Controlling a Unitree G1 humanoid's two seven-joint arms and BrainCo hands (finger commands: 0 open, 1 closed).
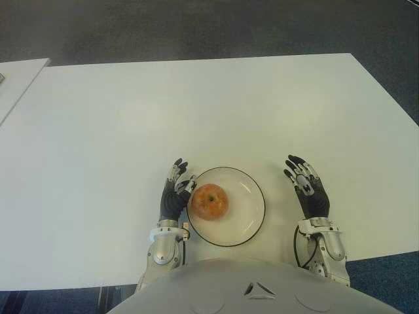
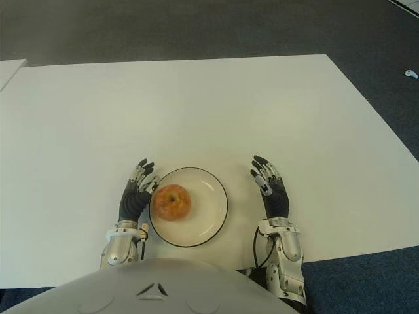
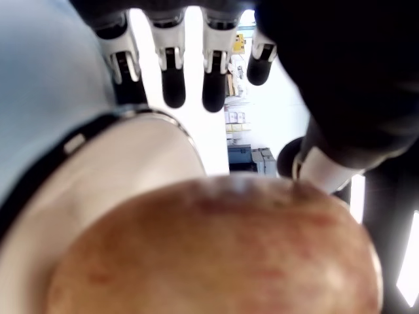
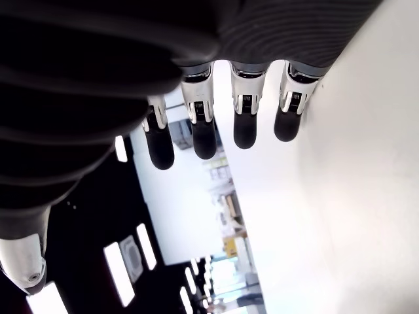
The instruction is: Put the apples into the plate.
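Observation:
One red-yellow apple sits in the left half of a white, dark-rimmed plate near the table's front edge. My left hand is just left of the plate, its fingers straight and spread, its thumb close to the apple without gripping it. My right hand shows on the plate's right side, a short gap away. Its fingers are stretched out and hold nothing. No other apple is in view.
The white table stretches far ahead and to both sides. A second table's corner shows at the far left. Dark floor lies beyond, with a small white object on it at the right.

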